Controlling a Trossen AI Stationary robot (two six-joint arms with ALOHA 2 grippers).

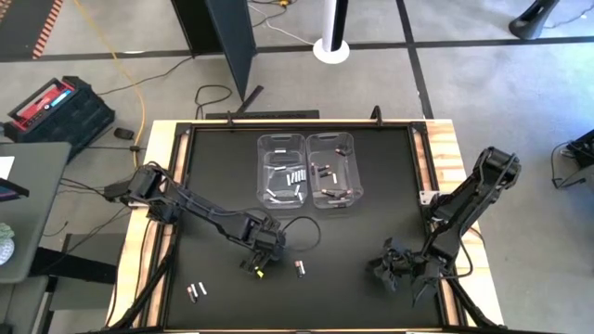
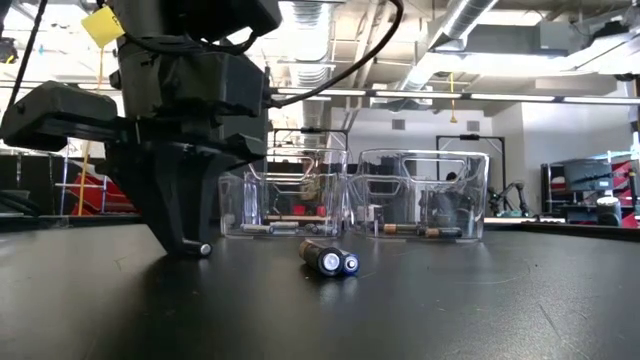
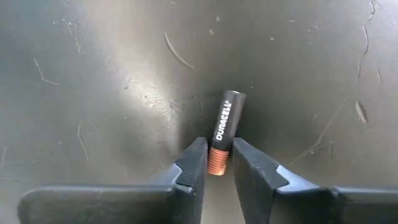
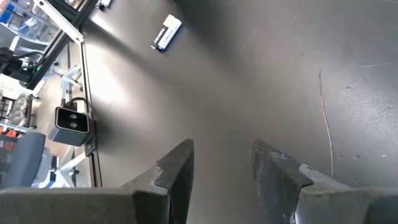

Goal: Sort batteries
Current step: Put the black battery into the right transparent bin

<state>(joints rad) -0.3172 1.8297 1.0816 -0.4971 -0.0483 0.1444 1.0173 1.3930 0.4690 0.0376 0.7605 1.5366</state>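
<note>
Left gripper (image 3: 219, 163) pinching a Duracell battery (image 3: 224, 132) down on the black table (image 1: 371, 204)

Fingers (image 3: 194, 163) are narrow, one each side of the copper end; the battery lies flat, long axis running straight away from the gripper, black end pointing out; it sits in the near middle of the table, well apart from the two clear bins (image 1: 306, 169) at the far side. Counting loose ones from above: three near the front left, one more (image 1: 299, 268) just right of the left gripper; the low view shows two side by side there, ends toward the camera; bins hold several each, can't count them. Right gripper (image 4: 221, 163) hovers front right, jaws wide, nothing in them.
</note>
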